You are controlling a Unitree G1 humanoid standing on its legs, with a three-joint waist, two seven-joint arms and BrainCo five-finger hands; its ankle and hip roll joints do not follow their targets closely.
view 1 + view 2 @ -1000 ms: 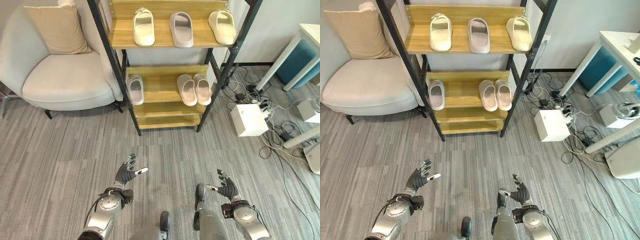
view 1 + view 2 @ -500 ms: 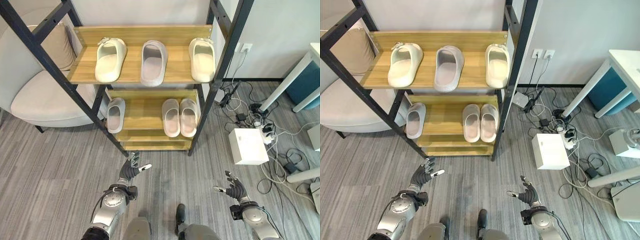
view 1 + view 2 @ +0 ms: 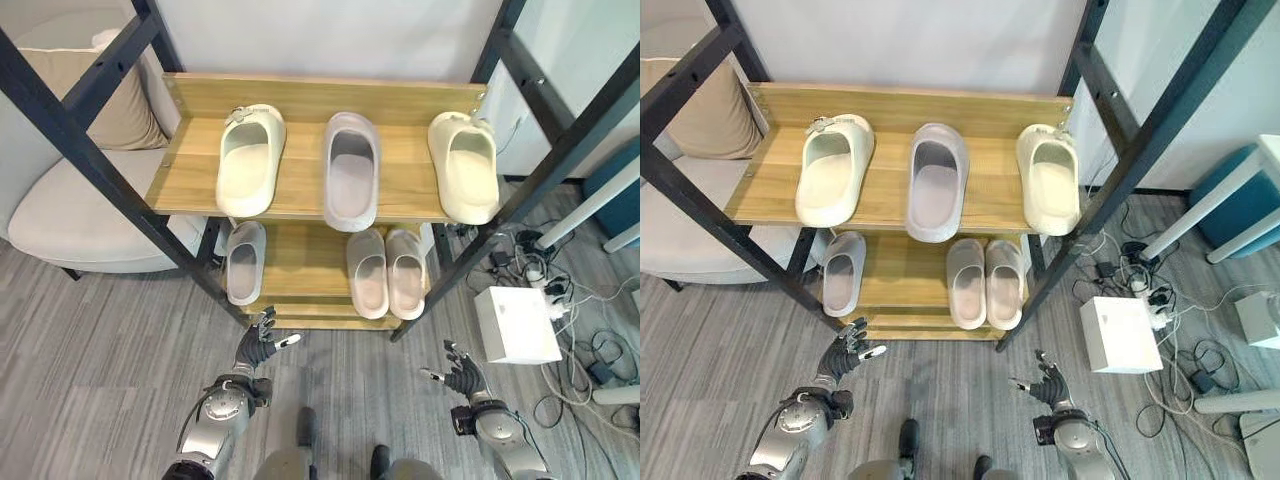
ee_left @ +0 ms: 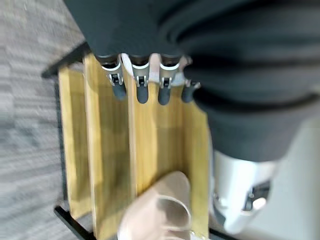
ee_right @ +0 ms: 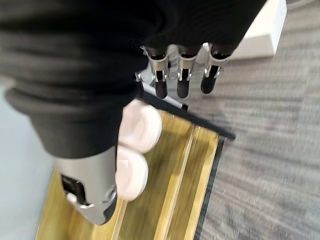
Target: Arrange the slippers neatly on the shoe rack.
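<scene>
The wooden shoe rack (image 3: 190, 170) with black posts stands right in front of me. Its upper shelf carries a cream slipper (image 3: 248, 160), a pale lilac slipper (image 3: 349, 168) and a second cream slipper (image 3: 465, 166). On the shelf below lie a single lilac slipper (image 3: 243, 262) at the left and a pink pair (image 3: 388, 272) side by side. My left hand (image 3: 258, 346) hovers well above the floor before the rack, fingers straight and empty. My right hand (image 3: 461, 377) hangs near the rack's right leg, open and empty too.
A grey armchair (image 3: 70, 215) with a beige cushion (image 3: 108, 100) stands left of the rack. To the right are a white box (image 3: 517, 325), a tangle of cables with a power strip (image 3: 552, 300) and a white table leg (image 3: 598, 200). Grey carpet floor spreads below.
The camera has come closer to the rack and looks down more steeply, so the shelves appear larger. Both hands stay open and empty, now nearer the rack.
</scene>
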